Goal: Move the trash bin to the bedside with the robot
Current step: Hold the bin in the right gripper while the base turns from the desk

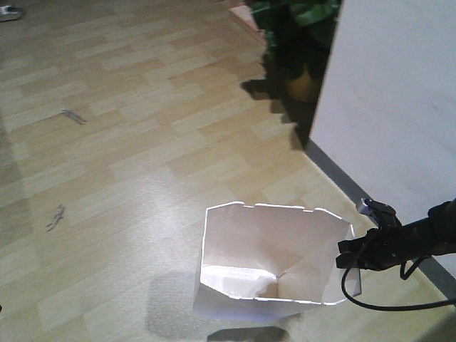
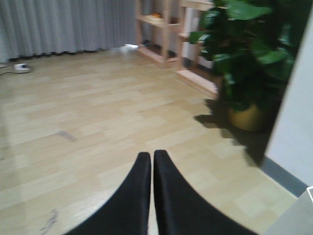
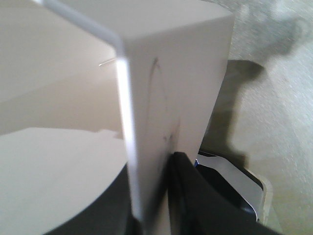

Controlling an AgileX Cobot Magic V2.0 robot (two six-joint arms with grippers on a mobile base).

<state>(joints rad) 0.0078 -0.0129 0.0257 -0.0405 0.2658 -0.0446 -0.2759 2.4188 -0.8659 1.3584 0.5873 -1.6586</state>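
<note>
Your right pincer (image 1: 354, 251) is clamping the rim of the trash bin (image 1: 256, 249).
The bin is held up off the wooden floor (image 1: 128, 142) beside the white wall (image 1: 399, 107); you are pinching its right side, one finger inside and one outside, likely for carrying it (no bedside is showing). Your left pincer (image 2: 152, 164) is hanging shut and empty. No readable writing is showing.

Washed-out glare on the floor (image 1: 157, 199), deep shadow by the plant (image 1: 296, 35), wrist views soft, perhaps defocused.

Blurred, edge-cropped trash bin (image 3: 171, 73)
</note>
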